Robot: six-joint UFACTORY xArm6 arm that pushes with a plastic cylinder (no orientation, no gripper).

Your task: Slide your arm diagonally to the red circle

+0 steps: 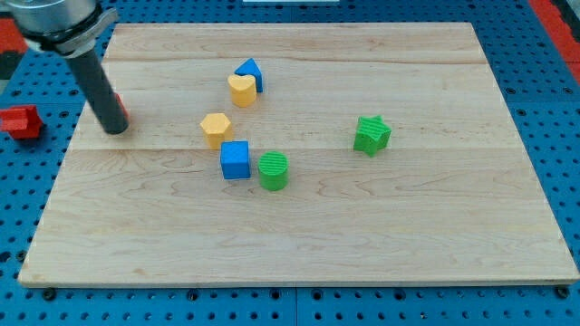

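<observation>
My tip (115, 130) rests on the wooden board (408, 235) near its left edge. A sliver of the red circle (122, 108) shows just to the right of the rod, touching it; the rod hides most of the block. The yellow hexagon (216, 129) lies well to the right of the tip.
A blue triangle-like block (250, 71) and a yellow heart (241, 90) touch near the board's top middle. A blue cube (235, 159) and a green cylinder (273, 171) sit side by side below the hexagon. A green star (372, 135) lies at the right. Another red block (20, 120) lies off the board at the left.
</observation>
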